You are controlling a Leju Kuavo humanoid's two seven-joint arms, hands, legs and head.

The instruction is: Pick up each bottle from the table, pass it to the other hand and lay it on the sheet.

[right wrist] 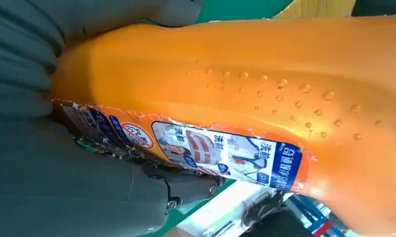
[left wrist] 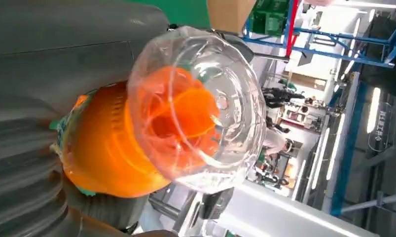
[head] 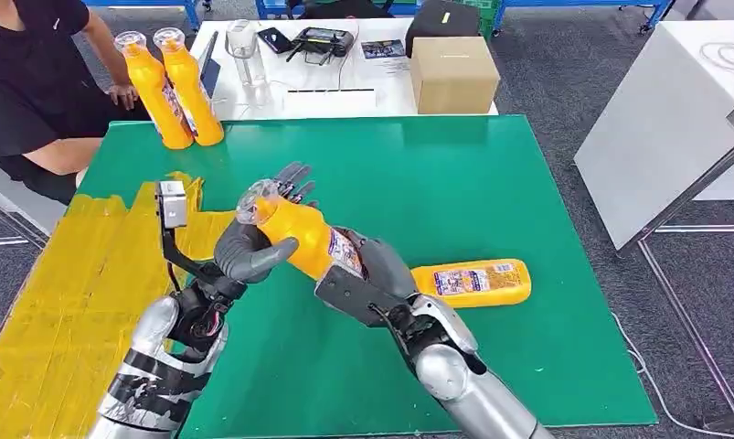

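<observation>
A grey carpeted floor point(head: 564, 82) runs round the work area, with a white table point(head: 345, 91) at the far side carrying a brown cardboard box point(head: 452, 73), a clear plastic jug point(head: 244, 50) and a black handheld controller point(head: 322, 40). To the right stands a pale grey slanted panel point(head: 660, 137). Blue metal racking point(left wrist: 353, 54) lines the bright hall beyond.

Bright, even light; wrist views blurry close-up.

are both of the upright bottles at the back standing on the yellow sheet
No: in the head view the two upright bottles stand at the far edge of the green mat, beyond the yellow sheet.
</observation>
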